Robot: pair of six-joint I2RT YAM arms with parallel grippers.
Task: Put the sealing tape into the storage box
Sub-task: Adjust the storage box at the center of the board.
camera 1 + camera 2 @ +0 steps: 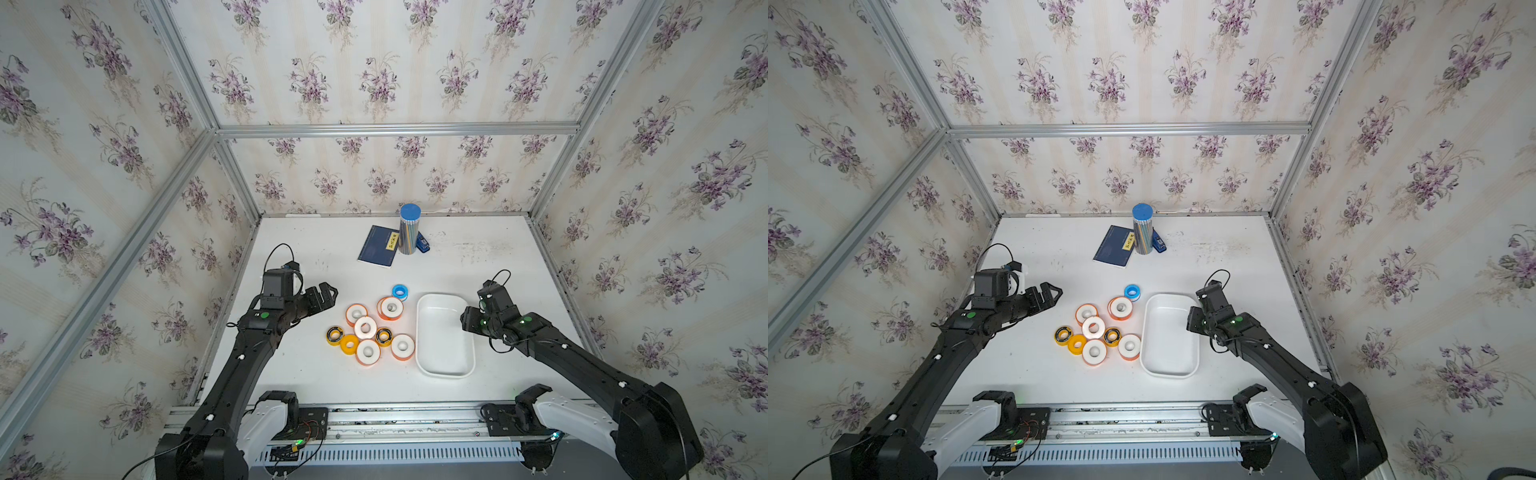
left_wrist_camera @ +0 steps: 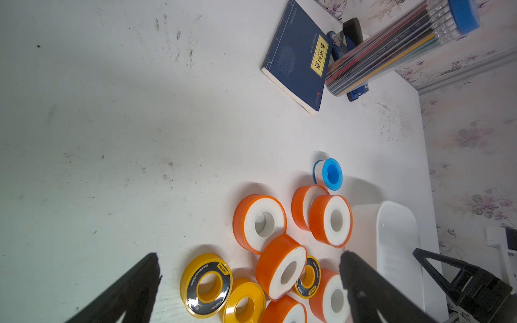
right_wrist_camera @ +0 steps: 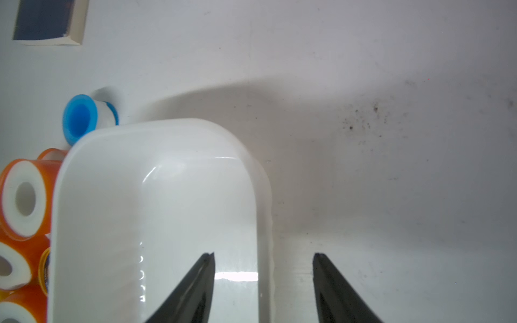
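The sealing tape lies as a cluster of rolls on the white table in both top views: several orange-rimmed white rolls [image 1: 365, 327], a plain yellow roll [image 1: 349, 344], two yellow rolls with black faces [image 1: 334, 335], and a blue-and-white roll [image 1: 400, 291] behind them. The storage box [image 1: 444, 345], a shallow white tray, stands empty just right of the cluster. My left gripper [image 1: 329, 295] hovers left of the rolls, open wide and empty; in the left wrist view its fingertips [image 2: 347, 257] frame the cluster. My right gripper [image 3: 263, 254] is open and straddles the box's right wall [image 3: 264, 223], one finger inside and one outside.
At the back of the table lie a dark blue notebook [image 1: 376, 246], a tall blue-capped tube of pencils [image 1: 409, 230] and a blue stapler [image 1: 422, 243]. Aluminium frame rails and papered walls close in the table on three sides.
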